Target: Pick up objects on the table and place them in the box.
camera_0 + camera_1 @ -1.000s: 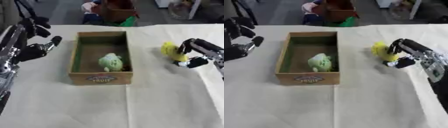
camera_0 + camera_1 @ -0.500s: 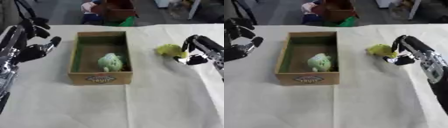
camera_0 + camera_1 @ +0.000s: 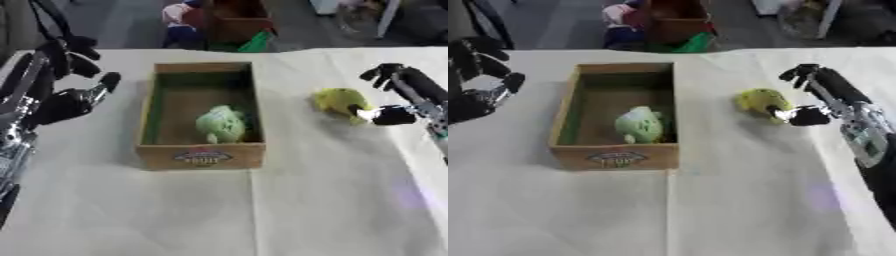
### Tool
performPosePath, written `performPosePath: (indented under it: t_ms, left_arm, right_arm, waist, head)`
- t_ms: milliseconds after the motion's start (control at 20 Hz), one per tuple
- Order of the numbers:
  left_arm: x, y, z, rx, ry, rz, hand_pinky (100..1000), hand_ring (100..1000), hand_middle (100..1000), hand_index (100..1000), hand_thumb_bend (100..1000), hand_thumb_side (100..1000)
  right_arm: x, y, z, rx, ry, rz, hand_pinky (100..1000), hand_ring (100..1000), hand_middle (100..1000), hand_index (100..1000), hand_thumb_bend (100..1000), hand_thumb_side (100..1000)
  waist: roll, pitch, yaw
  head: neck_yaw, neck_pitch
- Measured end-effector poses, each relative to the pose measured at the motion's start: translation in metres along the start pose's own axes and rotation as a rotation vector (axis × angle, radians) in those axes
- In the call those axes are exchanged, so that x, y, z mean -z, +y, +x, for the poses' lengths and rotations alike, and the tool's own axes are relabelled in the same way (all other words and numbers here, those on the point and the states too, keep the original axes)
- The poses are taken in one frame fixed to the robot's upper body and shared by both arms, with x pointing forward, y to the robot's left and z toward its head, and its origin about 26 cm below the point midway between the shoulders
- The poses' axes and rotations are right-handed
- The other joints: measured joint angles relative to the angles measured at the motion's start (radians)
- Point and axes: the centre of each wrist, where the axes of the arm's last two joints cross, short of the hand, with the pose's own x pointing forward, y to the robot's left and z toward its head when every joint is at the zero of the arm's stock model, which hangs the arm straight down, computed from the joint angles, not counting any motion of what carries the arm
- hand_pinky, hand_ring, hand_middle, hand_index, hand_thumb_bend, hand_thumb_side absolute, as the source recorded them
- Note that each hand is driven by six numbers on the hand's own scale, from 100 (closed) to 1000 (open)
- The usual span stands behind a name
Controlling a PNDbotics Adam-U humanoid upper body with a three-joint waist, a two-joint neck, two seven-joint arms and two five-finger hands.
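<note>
The yellow object (image 3: 339, 101) looks soft and light, so take it across its rounded body. Your right hand (image 3: 398, 95) sits spread beside it, thumb touching, holding nothing.

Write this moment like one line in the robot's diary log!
right hand: open beside yellow object | left hand: open, idle by box | green object: in box

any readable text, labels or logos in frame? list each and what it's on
Oval label on the near wall of the wooden box: the lettering reads "FRUIT".
Nothing readable on the green object in the box, the yellow object or the tablecloth.
</note>
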Motion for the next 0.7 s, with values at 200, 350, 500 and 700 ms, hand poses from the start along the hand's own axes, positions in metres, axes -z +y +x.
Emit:
performPosePath:
  t_ms: [200,350,500,700]
  left_arm:
    - [0.0002,0.0,0.0001,-0.002,-0.004,-0.005,659,604,613,786,449,266]
    - [0.0005,0.0,0.0005,-0.006,-0.006,-0.008,658,604,613,785,448,266]
    - [0.001,0.0001,0.0009,-0.008,-0.009,-0.009,660,605,613,786,443,266]
    - [0.0028,-0.0005,0.0026,-0.013,-0.018,-0.01,660,604,613,786,442,267]
  right_arm:
    - [0.0029,-0.0011,-0.0007,0.004,0.008,0.085,702,832,851,863,438,403]
    - [0.0048,-0.0001,-0.0005,0.009,0.02,0.134,702,831,848,862,438,401]
    - [0.0057,-0.0011,-0.0023,0.002,0.039,0.156,699,826,843,860,438,399]
    - [0.0071,0.0011,-0.0032,-0.001,0.057,0.167,681,804,821,844,439,395]
  waist:
    - [0.002,0.006,0.007]
    - [0.003,0.009,0.013]
    - [0.003,0.013,0.019]
    - [0.003,0.017,0.025]
  head:
    - [-0.003,0.0]
    - [-0.007,0.0]
    - [-0.01,0.0]
    - [-0.014,0.0]
